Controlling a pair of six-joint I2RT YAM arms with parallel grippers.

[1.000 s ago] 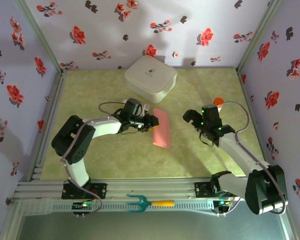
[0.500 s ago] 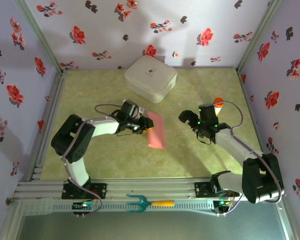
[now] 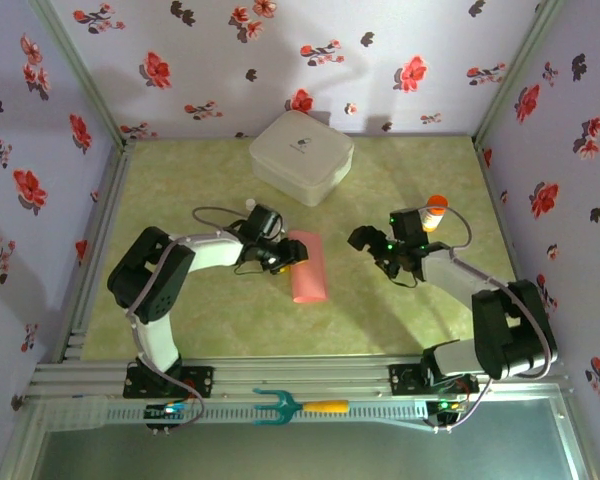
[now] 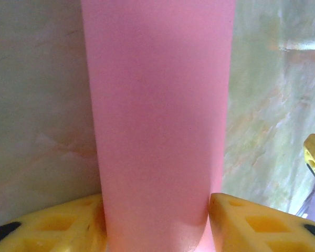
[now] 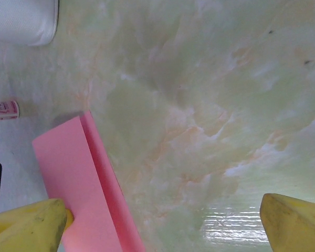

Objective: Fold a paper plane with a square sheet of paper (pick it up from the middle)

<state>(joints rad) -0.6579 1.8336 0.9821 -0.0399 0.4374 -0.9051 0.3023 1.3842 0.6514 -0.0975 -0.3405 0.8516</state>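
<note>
The square sheet of paper (image 3: pixel 309 266) is pink and folded into a long strip in the middle of the table. It is not a paper plane, and none is in view. My left gripper (image 3: pixel 288 255) is at the strip's left side. In the left wrist view the bowed paper (image 4: pixel 157 115) fills the gap of that gripper (image 4: pixel 155 231), touching both yellow fingers (image 4: pixel 47 228). My right gripper (image 3: pixel 366 243) hangs open a little to the right of the strip with nothing between its fingers (image 5: pixel 26 226). In the right wrist view the paper (image 5: pixel 76 184) lies at the lower left.
A white rounded box (image 3: pixel 301 156) stands at the back centre. An orange-capped bottle (image 3: pixel 435 212) is behind the right arm and a small white bottle (image 5: pixel 5 110) lies near the left arm. A teal fork tool (image 3: pixel 280 405) rests on the front rail.
The left gripper's fingers have spread wider and the strip has come down and swung more upright in the top view. The right gripper has moved left toward the paper.
</note>
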